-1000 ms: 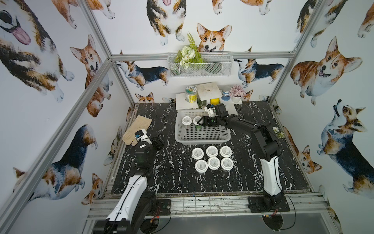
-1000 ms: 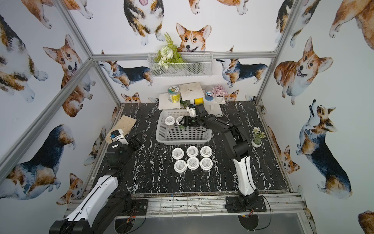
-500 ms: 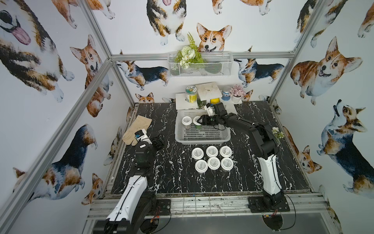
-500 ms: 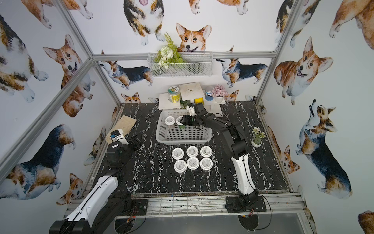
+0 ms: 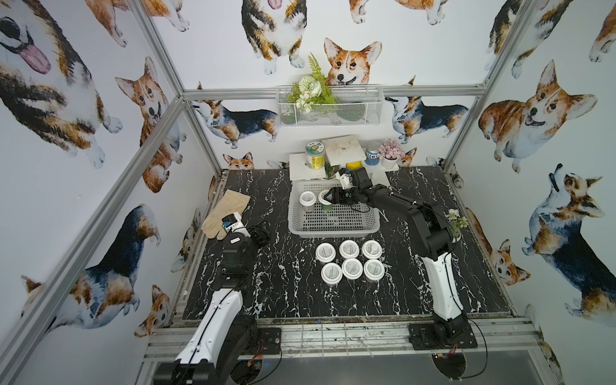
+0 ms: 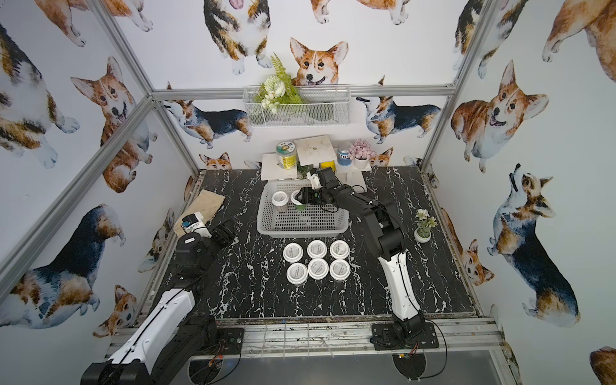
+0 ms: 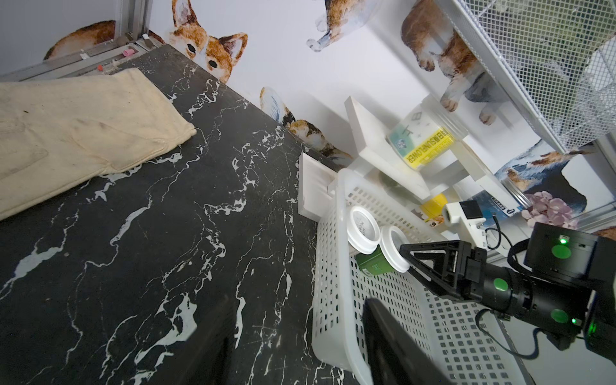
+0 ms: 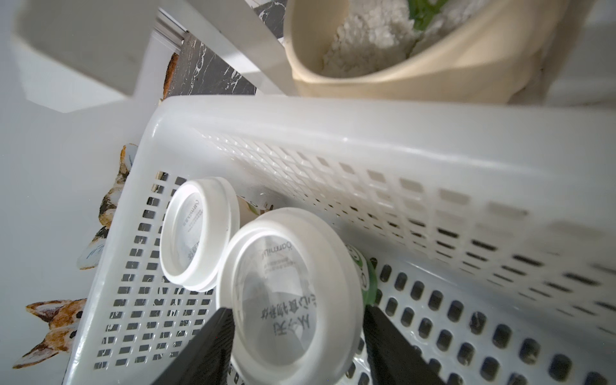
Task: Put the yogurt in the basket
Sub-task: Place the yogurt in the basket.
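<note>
Basket [image 8: 366,133] under right gripper [image 8: 296,310] was smooth white plastic, slight gloss. Cup [image 8: 283,266] betw. its matt black fingers [image 8: 203,353] had a smooth white plastic lid. Table [image 7: 166,233] beneath looked glossy black marble; glove [image 7: 66,133], well apart from it, matt beige cloth.

Corgi-print walls [image 5: 416,50], black marble tabletop [image 5: 293,293]

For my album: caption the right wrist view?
Right gripper holding a tilted yogurt cup inside the white basket, beside a second cup.

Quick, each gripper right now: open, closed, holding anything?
Left gripper: partly open, holding nothing.
Right gripper: closed on a yogurt cup in the basket.
</note>
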